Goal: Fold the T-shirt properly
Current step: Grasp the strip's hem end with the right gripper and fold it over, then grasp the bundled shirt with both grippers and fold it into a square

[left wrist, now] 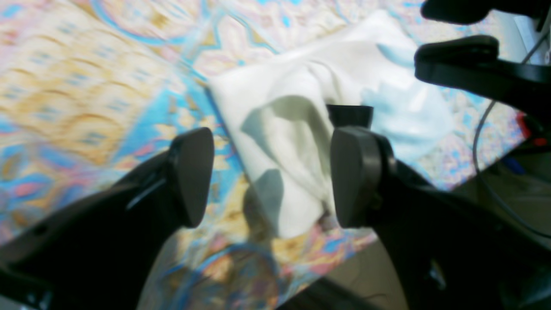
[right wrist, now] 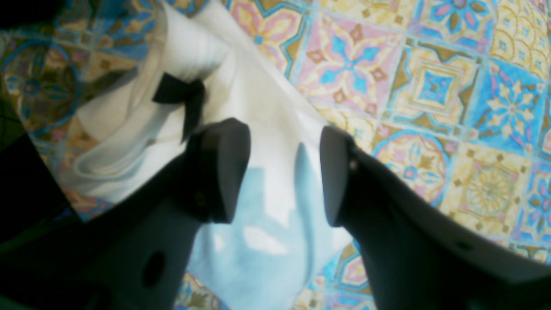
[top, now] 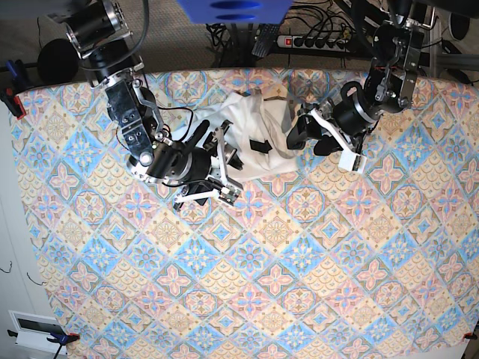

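Hovering over the far middle of the bench (top: 247, 299), both my arms flank the T-shirt (top: 251, 138), which lies bunched into a compact white bundle on the patterned tile cloth. My left gripper (left wrist: 271, 176) is spread wide, its two dark pads apart with nothing between them, and the white fabric shows through the gap below. From this wrist view the shirt looks like a roughly folded rectangle with a loose pocket of cloth puckered up in its middle and a small dark tag (left wrist: 349, 115) poking out by my right-hand pad. My right gripper (right wrist: 284, 172) is also spread, empty, its pads hanging above the shirt without pinching it. Under it I see plain white cloth with rumpled folds and the dark tag (right wrist: 183, 99) lying on top, just beyond my left-hand pad. In the base view my left gripper (top: 308, 129) sits at the shirt's edge on that view's right, and my right gripper (top: 217, 161) at the edge on its left. Cables and a power strip (top: 318, 39) lie beyond the bench's far edge.
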